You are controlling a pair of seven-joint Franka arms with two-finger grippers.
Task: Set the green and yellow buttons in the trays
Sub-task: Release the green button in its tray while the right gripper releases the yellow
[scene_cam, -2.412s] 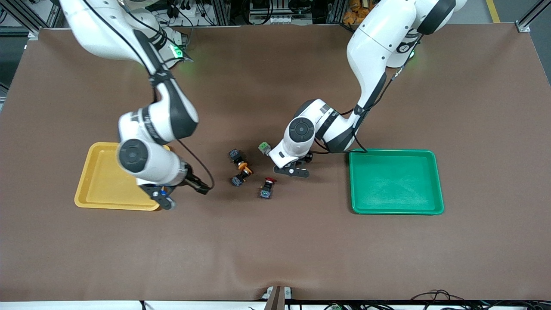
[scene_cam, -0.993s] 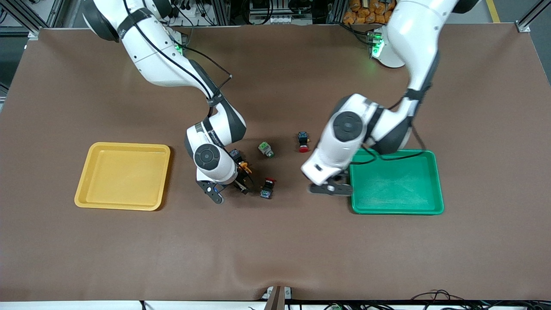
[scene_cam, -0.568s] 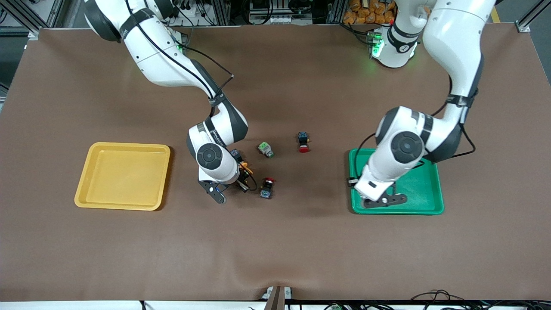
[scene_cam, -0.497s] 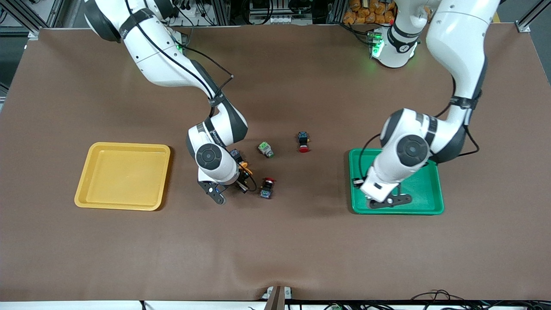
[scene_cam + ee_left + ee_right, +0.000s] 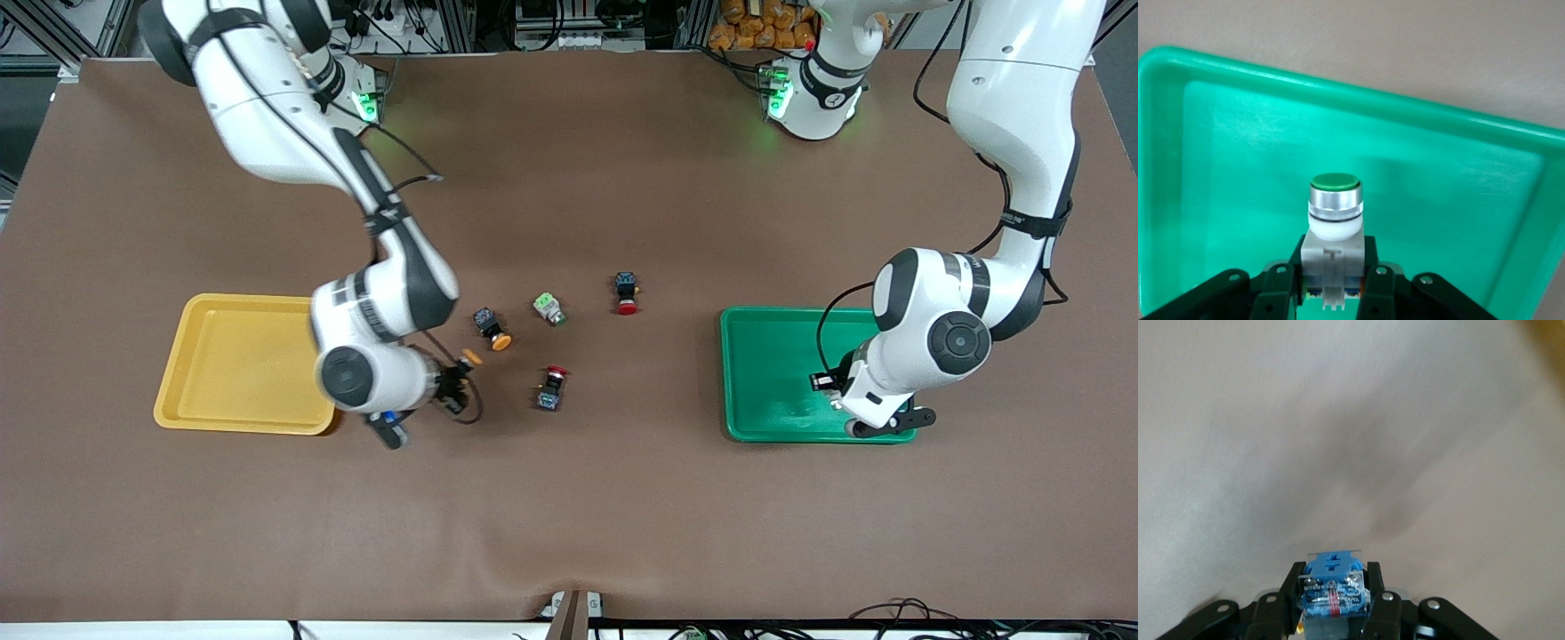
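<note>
My left gripper (image 5: 829, 386) is over the green tray (image 5: 773, 356), shut on a green button. In the left wrist view that button (image 5: 1334, 220) stands cap-up between my left gripper's (image 5: 1334, 293) jaws, above the tray floor (image 5: 1238, 167). My right gripper (image 5: 453, 380) is over the brown mat between the yellow tray (image 5: 231, 356) and the loose switches. It is shut on a yellow button (image 5: 470, 359), whose blue body (image 5: 1333, 585) shows in the right wrist view. A second yellow button (image 5: 492, 327) and a pale-green button (image 5: 549, 308) lie mid-table.
Two red-capped switches lie on the mat, one (image 5: 627, 292) beside the pale-green button toward the left arm's end, one (image 5: 550, 389) nearer the front camera. Both trays hold nothing on their floors. The brown mat covers the whole table.
My right gripper has lifted one yellow button from the cluster and moved toward the yellow tray. My left gripper has carried the green button farther across the green tray.
</note>
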